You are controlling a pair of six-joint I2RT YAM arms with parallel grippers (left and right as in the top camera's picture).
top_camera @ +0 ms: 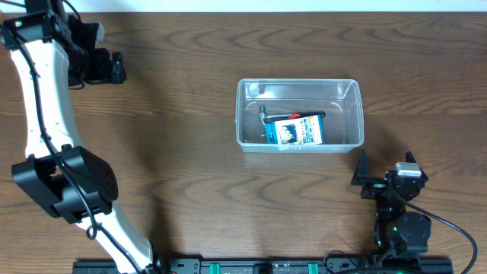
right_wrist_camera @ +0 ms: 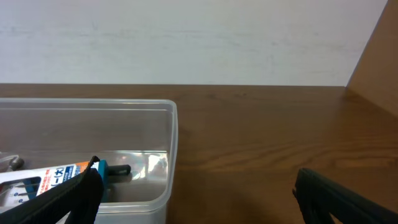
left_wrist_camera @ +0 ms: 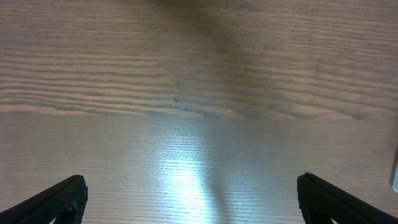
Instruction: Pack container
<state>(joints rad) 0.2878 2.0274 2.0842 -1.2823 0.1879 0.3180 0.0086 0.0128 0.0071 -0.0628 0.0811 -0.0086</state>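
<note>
— Looking down from overhead, where do we find the container (top_camera: pixel 298 82)?

— We see it right of the table's (top_camera: pixel 190 152) middle, resting flat on the wood. Inside lie a blue-and-white card pack (top_camera: pixel 297 132) toward the wall nearest our bases and a dark metal tool (top_camera: pixel 265 114) just beside it (what kind of tool we cannot tell).

— And our left gripper (left_wrist_camera: pixel 189 196)?

— We find it at the far left corner, well apart from the container; its wrist camera shows both fingers spread wide with only bare wood between them.

— The right gripper (right_wrist_camera: pixel 198 186)?

— We have it near the table's front edge, just off the container's near right corner, not touching it. Its fingers also stand wide apart, holding nothing, and its camera looks across the container's end wall at the pack.
</note>
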